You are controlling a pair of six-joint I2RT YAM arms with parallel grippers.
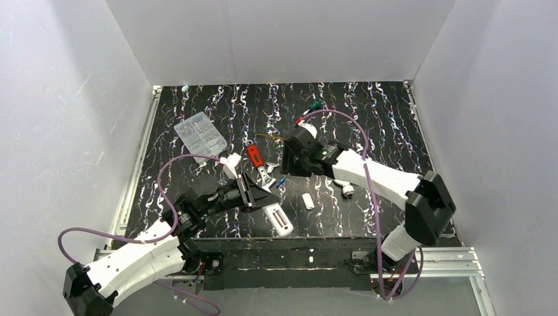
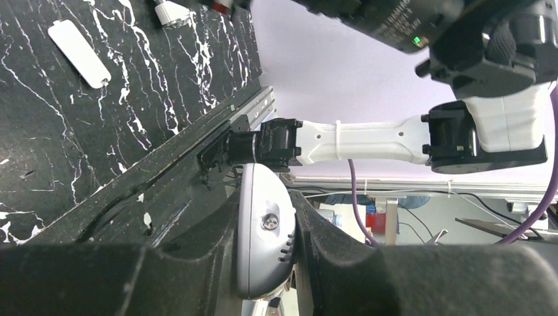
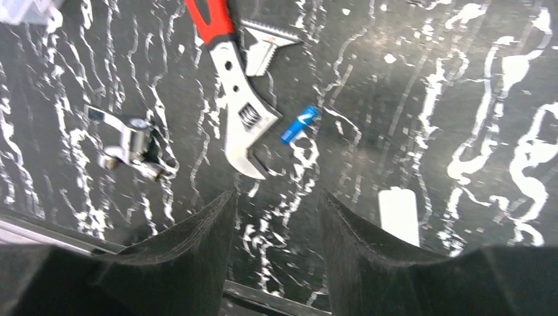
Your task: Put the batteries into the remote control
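Black padded fingers (image 2: 197,276) of the left pincer (image 2: 264,217) are clamped on the remote control (image 2: 262,253). It shows there as a pale rounded shell with 1 screw, held on edge right at the near rim of the table (image 2: 59,151), with the rail just below it. Its lower part is between the fingers. The right pincer (image 3: 276,247) hangs over the table with its jaws apart and nothing between them. Beyond the gap, 1 blue battery (image 3: 299,124) lies flat near the head of a red-handled wrench (image 3: 237,115), apart from it. A flat white cover (image 3: 399,214) is partly hidden behind the right finger. A cluster of metal bits (image 3: 128,141) lies to the left, blurred. Overhead, marbled surface runs open from the right arm to the far and right walls, and a clear box (image 1: 200,133) sits far left.
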